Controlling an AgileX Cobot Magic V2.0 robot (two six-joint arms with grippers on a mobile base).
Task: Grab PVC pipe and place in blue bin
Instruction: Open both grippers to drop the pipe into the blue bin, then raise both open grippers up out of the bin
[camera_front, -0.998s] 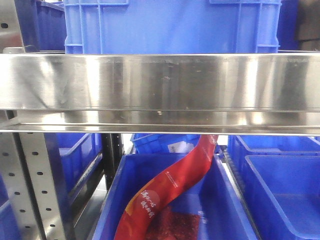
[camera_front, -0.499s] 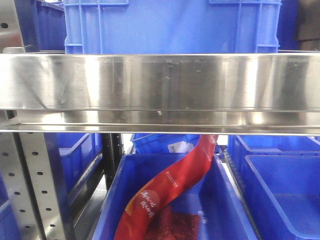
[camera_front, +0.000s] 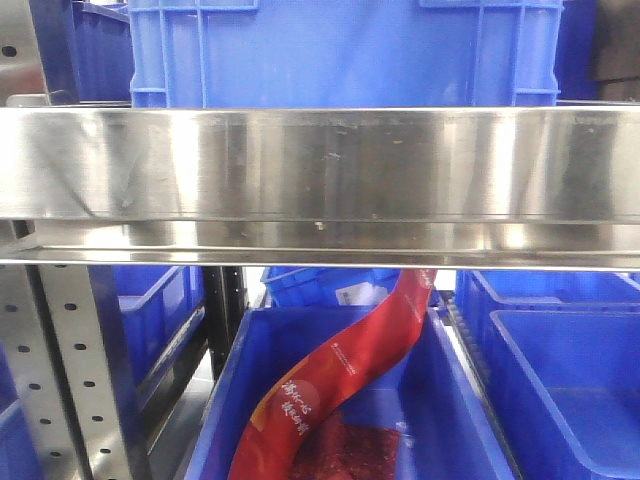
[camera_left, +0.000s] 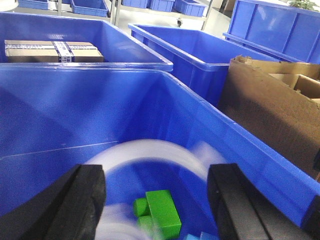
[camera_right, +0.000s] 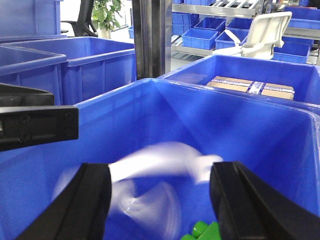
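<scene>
Jaws on both arms spread wide, holding nothing. PVC pipe (camera_left: 150, 155), blurred white curve, sits low inside blue bin (camera_left: 235, 145), arcing across betw. left gripper (camera_left: 155, 200) fingers; right gripper (camera_right: 160, 200) equally near, approx.

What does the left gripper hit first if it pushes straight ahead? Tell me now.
Most likely the blurred white pipe, which crosses the open left gripper just ahead of its fingers. Beyond lie a green block and the blue bin wall. Motion blur leaves depth uncertain.
</scene>
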